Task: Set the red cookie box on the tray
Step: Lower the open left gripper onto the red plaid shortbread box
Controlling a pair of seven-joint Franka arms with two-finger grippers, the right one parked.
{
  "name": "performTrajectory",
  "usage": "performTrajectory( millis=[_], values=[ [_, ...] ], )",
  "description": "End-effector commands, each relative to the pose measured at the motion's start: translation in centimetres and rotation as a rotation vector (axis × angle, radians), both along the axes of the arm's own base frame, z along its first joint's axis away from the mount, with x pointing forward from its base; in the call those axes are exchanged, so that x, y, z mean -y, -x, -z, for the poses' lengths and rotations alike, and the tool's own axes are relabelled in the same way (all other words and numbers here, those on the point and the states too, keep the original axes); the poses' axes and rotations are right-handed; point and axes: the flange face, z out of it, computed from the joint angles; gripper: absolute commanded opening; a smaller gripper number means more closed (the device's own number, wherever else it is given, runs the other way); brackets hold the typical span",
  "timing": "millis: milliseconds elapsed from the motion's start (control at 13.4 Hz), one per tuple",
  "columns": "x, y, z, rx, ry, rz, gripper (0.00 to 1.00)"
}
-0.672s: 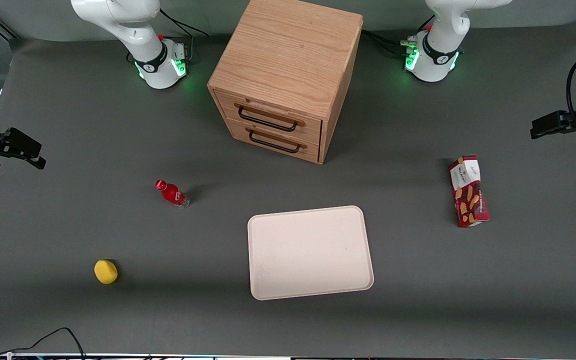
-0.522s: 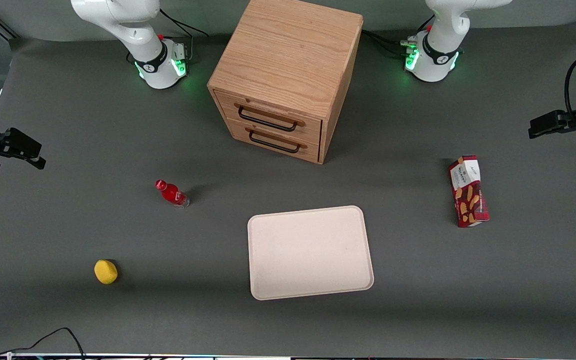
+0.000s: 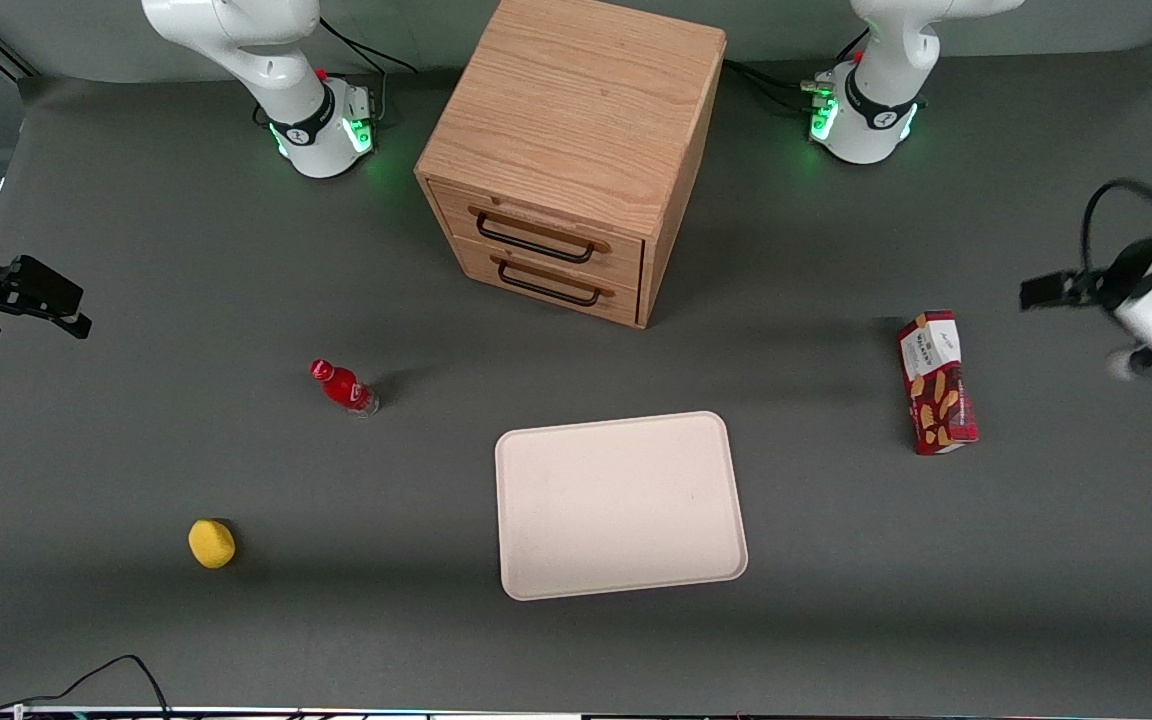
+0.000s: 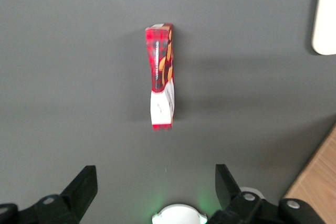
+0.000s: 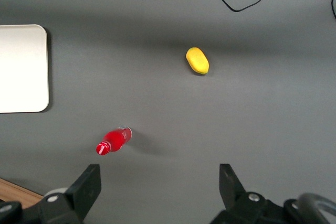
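The red cookie box (image 3: 936, 385) lies on the dark table toward the working arm's end, its white label end farther from the front camera. In the left wrist view the red cookie box (image 4: 161, 77) rests on a narrow side, untouched. The tray (image 3: 621, 505) sits flat near the table's middle with nothing on it; one corner of the tray (image 4: 325, 24) shows in the left wrist view. My gripper (image 3: 1051, 290) hovers above the table beside the box, apart from it. There the gripper (image 4: 156, 182) is open, with only bare table between its fingers.
A wooden two-drawer cabinet (image 3: 566, 160) stands farther from the front camera than the tray, both drawers shut. A small red bottle (image 3: 344, 388) and a yellow lemon-like object (image 3: 211, 543) lie toward the parked arm's end.
My gripper has moved in toward the cookie box and a little nearer the front camera. The box, tray and other objects have not moved.
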Motion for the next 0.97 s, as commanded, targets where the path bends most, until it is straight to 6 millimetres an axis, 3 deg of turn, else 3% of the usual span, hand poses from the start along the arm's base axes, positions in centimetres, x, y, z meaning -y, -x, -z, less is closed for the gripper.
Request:
performTrajectory(
  millis=[0,149,373,448,522,597,896],
  values=[
    [-1.9,1.4,10.1,0.029,0.018,0.050,1.00],
    [-1.9,2.2,16.8,0.088,0.023,0.074,1.00],
    [-1.8,3.5,23.8,0.146,0.026,0.090,1.00],
    [-1.7,4.4,25.4,0.165,0.027,0.090,0.62],
    [-1.8,4.9,26.5,0.174,0.028,0.089,0.08],
    [-2.1,5.0,26.6,0.172,0.026,0.088,0.00],
    [-2.4,4.6,25.7,0.179,0.025,0.081,0.00]
  ],
)
